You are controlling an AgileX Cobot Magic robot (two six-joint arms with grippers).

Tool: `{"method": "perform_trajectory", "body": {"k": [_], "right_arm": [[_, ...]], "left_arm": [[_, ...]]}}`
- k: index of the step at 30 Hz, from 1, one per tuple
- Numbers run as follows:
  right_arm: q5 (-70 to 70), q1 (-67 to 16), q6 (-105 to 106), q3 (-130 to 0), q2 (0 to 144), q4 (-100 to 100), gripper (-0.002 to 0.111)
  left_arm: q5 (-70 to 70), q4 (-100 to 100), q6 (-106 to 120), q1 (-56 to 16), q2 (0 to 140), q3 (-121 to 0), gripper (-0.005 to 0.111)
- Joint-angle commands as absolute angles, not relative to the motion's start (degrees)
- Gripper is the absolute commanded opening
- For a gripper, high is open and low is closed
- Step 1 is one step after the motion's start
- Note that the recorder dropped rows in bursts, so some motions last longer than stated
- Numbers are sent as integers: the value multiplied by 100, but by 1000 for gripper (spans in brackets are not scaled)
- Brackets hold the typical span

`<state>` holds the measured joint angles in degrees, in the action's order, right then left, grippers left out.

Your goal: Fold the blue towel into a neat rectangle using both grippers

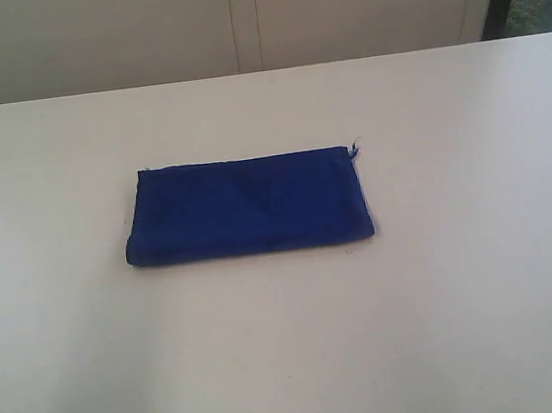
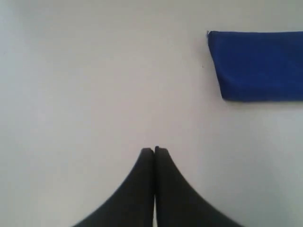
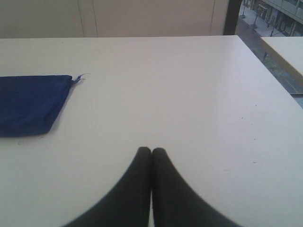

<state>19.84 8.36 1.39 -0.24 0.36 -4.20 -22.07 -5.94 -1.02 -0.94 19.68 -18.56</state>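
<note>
The left gripper (image 2: 154,150) hangs over a bare stretch of the pale bench (image 1: 468,294), its two black jaws pressed tip to tip with nothing between them. The blue towel (image 1: 246,207) lies well apart from it, and only one end of the cloth shows in the left wrist view. In the exterior view the towel sits flat near the middle of the bench, folded into a tidy rectangle whose long sides run across the view. Its edges are fairly straight and its near edge looks slightly rounded, like a fold. The left end is squared off, the surface is smooth with only faint creases, and at the far right corner a short frayed thread (image 1: 354,149) sticks up from the cloth. Neither gripper touches the towel. Further right, the right gripper (image 3: 151,150) is likewise closed and empty, its jaws meeting over clear bench, and the towel's threaded corner lies well away from the jaw tips. Behind the bench stands a light panelled wall (image 1: 233,20); at the far right of the scene a dark window frame (image 3: 233,16) and the corner of a second pale table (image 3: 284,52) come into the right wrist view.
</note>
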Motion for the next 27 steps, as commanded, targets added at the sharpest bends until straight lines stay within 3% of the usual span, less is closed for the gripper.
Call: {"method": "perform_trajectory", "body": {"k": [1, 13, 22, 27], "right_arm": [[1973, 861, 134, 0, 0, -403, 0], [1973, 861, 134, 0, 0, -403, 0], [1973, 861, 134, 0, 0, -403, 0], [1973, 861, 134, 0, 0, -403, 0]], "left_arm": [[-1473, -574, -110, -131, 1934, -1180, 0], [-860, -574, -110, -131, 1250, -4, 0], [-1340, -547, -110, -131, 0, 0, 0], [-1328, -547, -110, -131, 0, 0, 0]]}}
